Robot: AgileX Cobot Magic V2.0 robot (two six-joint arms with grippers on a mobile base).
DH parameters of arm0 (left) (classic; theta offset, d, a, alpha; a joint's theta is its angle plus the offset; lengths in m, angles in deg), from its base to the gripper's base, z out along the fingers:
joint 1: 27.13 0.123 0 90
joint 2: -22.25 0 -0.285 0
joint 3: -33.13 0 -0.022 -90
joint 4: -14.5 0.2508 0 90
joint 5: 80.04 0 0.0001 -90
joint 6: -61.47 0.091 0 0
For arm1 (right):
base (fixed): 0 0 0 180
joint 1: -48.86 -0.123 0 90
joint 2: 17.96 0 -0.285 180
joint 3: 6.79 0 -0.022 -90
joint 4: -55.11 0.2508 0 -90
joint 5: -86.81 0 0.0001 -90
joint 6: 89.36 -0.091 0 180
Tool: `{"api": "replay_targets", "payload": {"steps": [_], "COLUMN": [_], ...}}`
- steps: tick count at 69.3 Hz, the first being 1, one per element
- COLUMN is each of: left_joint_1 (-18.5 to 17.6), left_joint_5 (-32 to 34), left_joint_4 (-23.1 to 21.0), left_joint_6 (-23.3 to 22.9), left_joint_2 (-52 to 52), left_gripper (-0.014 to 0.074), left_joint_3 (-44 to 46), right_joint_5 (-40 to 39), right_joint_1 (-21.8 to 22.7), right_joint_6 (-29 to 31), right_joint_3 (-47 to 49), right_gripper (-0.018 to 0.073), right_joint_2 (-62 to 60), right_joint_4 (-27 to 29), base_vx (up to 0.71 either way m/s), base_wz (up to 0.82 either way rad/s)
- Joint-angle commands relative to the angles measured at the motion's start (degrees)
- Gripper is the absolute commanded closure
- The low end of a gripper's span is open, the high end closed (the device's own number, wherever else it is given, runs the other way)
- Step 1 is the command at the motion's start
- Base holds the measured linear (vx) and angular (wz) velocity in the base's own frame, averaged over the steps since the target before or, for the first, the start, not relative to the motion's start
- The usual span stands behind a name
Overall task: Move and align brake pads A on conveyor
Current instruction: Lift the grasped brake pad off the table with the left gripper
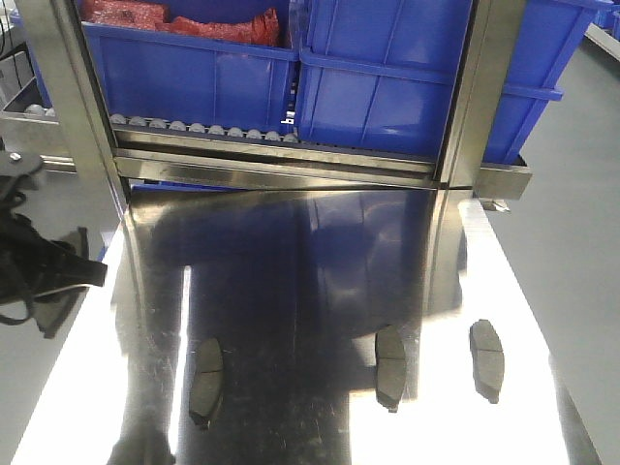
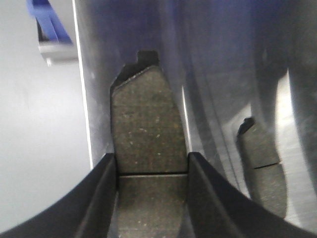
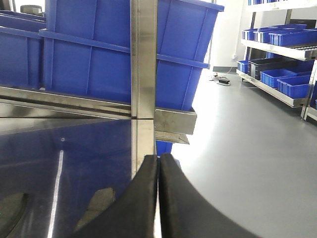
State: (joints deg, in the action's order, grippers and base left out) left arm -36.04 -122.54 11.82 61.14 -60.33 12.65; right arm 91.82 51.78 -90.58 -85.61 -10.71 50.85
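Three brake pads lie on the shiny steel table (image 1: 291, 252): one at the left (image 1: 205, 380), one in the middle (image 1: 390, 366), one at the right (image 1: 487, 358). In the left wrist view a fourth brake pad (image 2: 146, 124), dark grey with a groove across it, sits between the fingers of my left gripper (image 2: 151, 161), which press against both its long sides, close to the table's left edge. Another pad (image 2: 262, 171) lies to its right. My left arm (image 1: 58, 266) hangs at the table's left side. My right gripper (image 3: 158, 157) is shut and empty, held well above the table's front. The conveyor is out of view.
Blue bins (image 1: 387, 87) stand on a roller rack behind the table, one holding red bags (image 1: 184, 24). Steel uprights (image 1: 475, 97) rise at the table's back corners. Grey floor (image 1: 572, 194) lies to the right, with shelves of more bins (image 3: 282, 44) farther off.
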Motion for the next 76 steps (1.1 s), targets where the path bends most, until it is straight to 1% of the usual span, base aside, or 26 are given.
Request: {"api": "replay_targets", "payload": {"steps": [1, 6, 13, 23, 37, 43, 51, 57, 76], "left_joint_1": [-0.24, -0.24, -0.24, -0.24, -0.24, -0.24, -0.24, -0.24, -0.24], "left_joint_5": [6.40, 11.30, 19.51, 28.92, 42.50, 44.14, 43.37, 41.50, 41.37], "left_joint_4": [-0.06, -0.06, -0.06, -0.06, -2.12, -2.16, -1.98, -1.94, -1.94], "left_joint_6": [-0.17, -0.17, -0.30, -0.31, -0.78, -0.78, -0.64, -0.57, -0.57], "left_joint_2": [6.70, 10.73, 16.89, 25.00, 35.39, 38.53, 40.57, 41.00, 40.93], "left_gripper": [0.0603, 0.0603, 0.0603, 0.0603, 0.0603, 0.0603, 0.0603, 0.0603, 0.0602], "left_joint_3": [0.16, -2.96, -9.85, -19.00, -30.82, -34.03, -36.03, -36.27, -36.27], "right_joint_5": [-4.17, -4.17, -4.17, -4.17, -4.10, -4.10, -4.10, -4.10, -4.15], "right_joint_1": [0.42, 0.42, 0.42, 0.42, 0.42, 0.42, 0.42, 0.42, 0.42], "right_joint_6": [0.28, 0.28, 0.28, 0.28, 0.28, 0.28, 0.28, 0.28, 0.28], "right_joint_3": [-0.66, -0.66, -0.66, -0.66, -0.66, -0.66, -0.66, -0.66, -0.66], "right_gripper": [0.0571, 0.0571, 0.0571, 0.0571, 0.0571, 0.0571, 0.0571, 0.0571, 0.0571], "right_joint_2": [-0.84, -0.84, -0.84, -0.84, -0.84, -0.84, -0.84, -0.84, -0.78], "right_joint_4": [-0.41, -0.41, -0.41, -0.41, -0.41, -0.41, -0.41, -0.41, -0.41], "base_vx": [0.00, 0.00, 0.00, 0.00, 0.00, 0.00, 0.00, 0.00, 0.00], "base_wz": [0.00, 0.00, 0.00, 0.00, 0.00, 0.00, 0.00, 0.00, 0.00]}}
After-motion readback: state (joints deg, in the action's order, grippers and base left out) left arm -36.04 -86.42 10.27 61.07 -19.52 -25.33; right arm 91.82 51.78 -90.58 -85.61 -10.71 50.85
